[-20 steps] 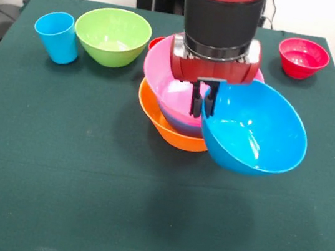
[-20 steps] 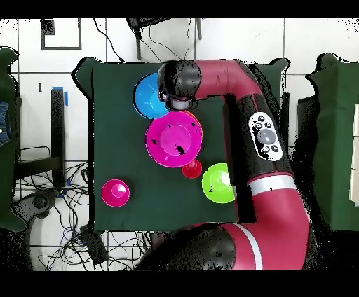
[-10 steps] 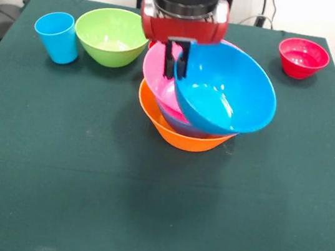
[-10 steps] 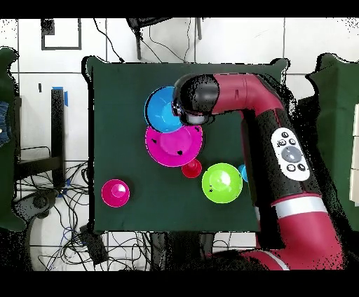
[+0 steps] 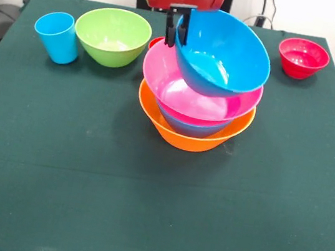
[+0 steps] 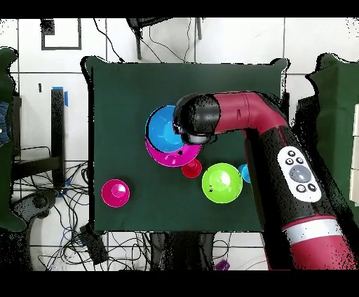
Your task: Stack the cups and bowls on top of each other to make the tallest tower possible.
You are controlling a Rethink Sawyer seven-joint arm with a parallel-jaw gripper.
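The black two-fingered claw (image 5: pixel 177 25) is clamped on the rim of a glossy blue plastic bowl (image 5: pixel 223 55), which hangs tilted above the tower (image 5: pixel 195 114): a large pink bowl (image 5: pixel 184 96) over another blue one (image 5: pixel 187 127) in the big orange base bowl (image 5: pixel 178 136). A second ago this bowl hung lower, in front of the tower; now it sits over it, so I judge lowering and release come next. Beside the tower on the green bench (image 5: pixel 82 188) wait a lime green bowl (image 5: pixel 111 36), light blue cup (image 5: pixel 57 37) and small red bowl (image 5: pixel 302 58).
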